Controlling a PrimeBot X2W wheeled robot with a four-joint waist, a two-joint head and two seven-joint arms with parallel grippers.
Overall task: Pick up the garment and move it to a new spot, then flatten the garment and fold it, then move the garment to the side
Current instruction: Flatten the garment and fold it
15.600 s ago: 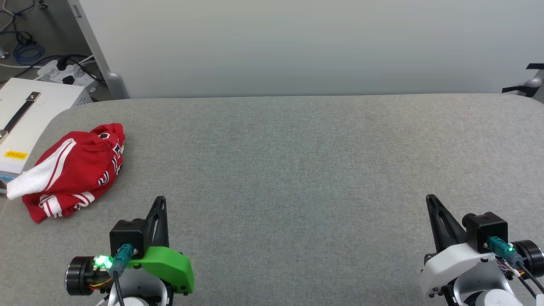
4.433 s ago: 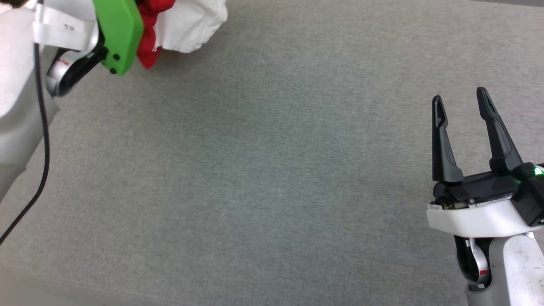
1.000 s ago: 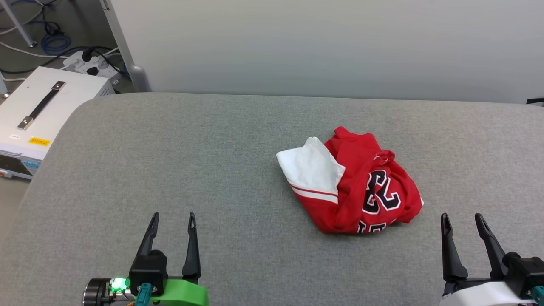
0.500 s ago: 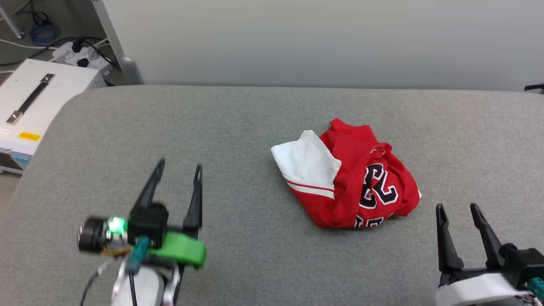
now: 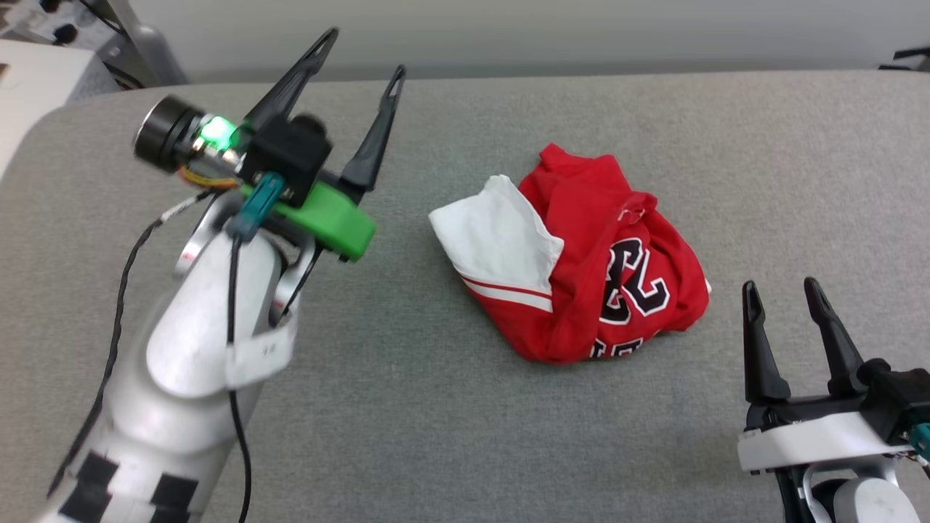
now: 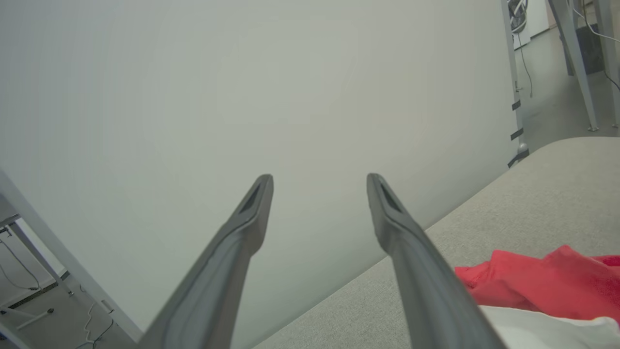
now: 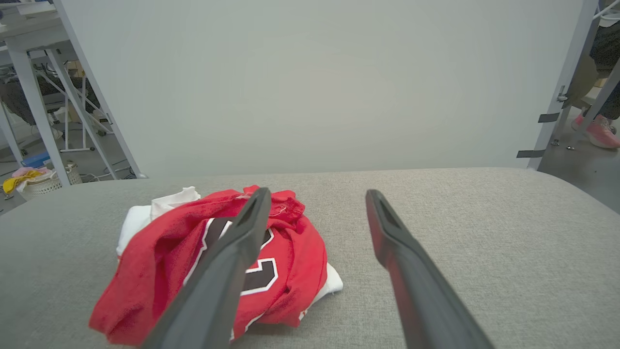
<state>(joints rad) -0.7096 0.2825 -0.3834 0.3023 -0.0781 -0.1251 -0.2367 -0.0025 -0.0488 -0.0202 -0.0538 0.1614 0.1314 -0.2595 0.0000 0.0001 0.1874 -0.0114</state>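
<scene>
A crumpled red jersey-style T-shirt with a white short sleeve and a black, white-outlined number 23 [image 5: 581, 276] lay in a heap on a grey fabric-covered table [image 5: 465, 436], near the table's middle and a little toward its right end. No part of it hung over the table's edge. The heap's longer axis ran roughly along the table's length, from left to right. The white sleeve, edged with a red-and-white stripe, pointed toward the table's left end. The number sat on the half nearer the table's right end, its digits tilted and creased.

The left gripper with two long dark fingers and a green housing [image 5: 363, 52] was raised above the table's far left part, its fingers spread wide and holding nothing. The right gripper with dark fingers on a white housing [image 5: 779, 285] was at the table's near right part, fingers also apart and empty, touching no cloth.

Beyond the table's far left corner a pale basket [image 7: 48, 180] stood on the floor, with yellow and pink cloth at its rim; it was too small to tell more.
</scene>
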